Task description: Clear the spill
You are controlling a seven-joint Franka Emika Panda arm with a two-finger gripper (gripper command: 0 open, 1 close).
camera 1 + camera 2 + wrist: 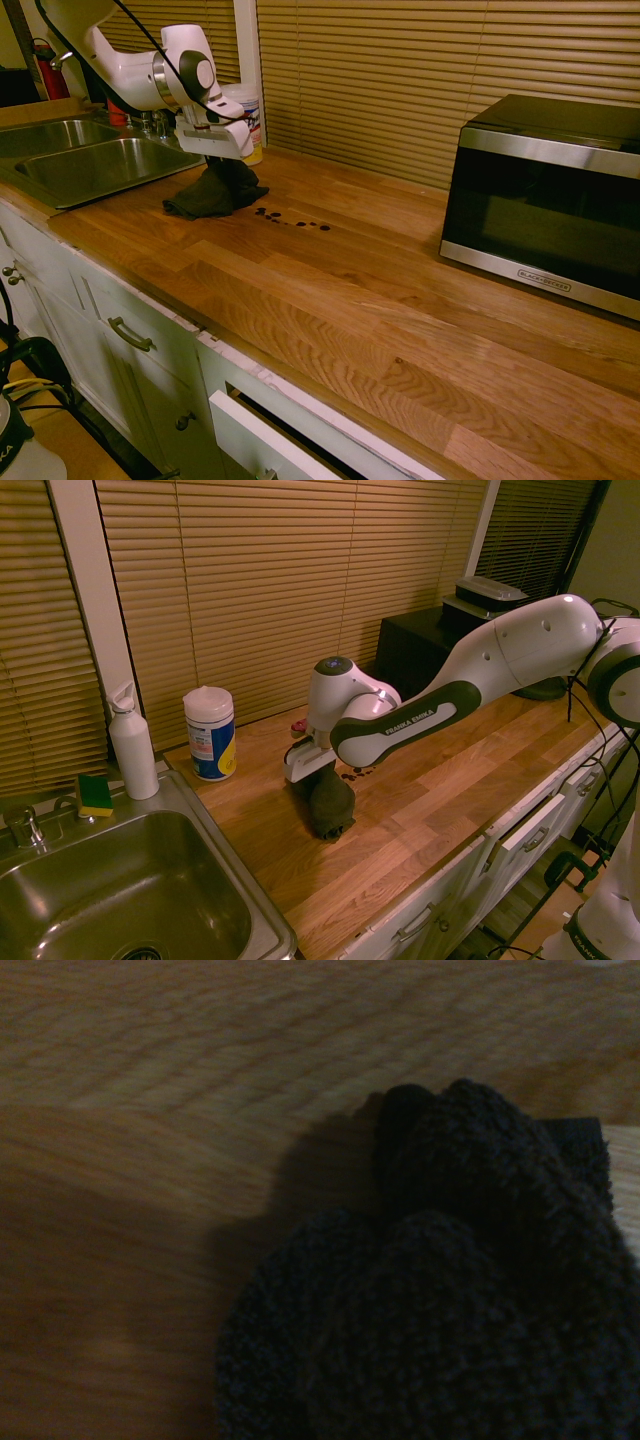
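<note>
While pointing nearly straight down, gripper [222, 160] clamps shut on bunched top of dark cloth [213, 193]; cloth's lower folds rest on wooden countertop [380, 310]. Spill [292, 220], short row of small dark droplets, sits on countertop just beside cloth, on side toward microwave [548, 200], not covered by it. Wipes canister [210, 733] stands behind arm near blinds, white bottle [132, 742] and sponge [95, 794] by sink [120, 900]. Wrist view: fuzzy dark cloth [440, 1290] over wood grain, blurred.
</note>
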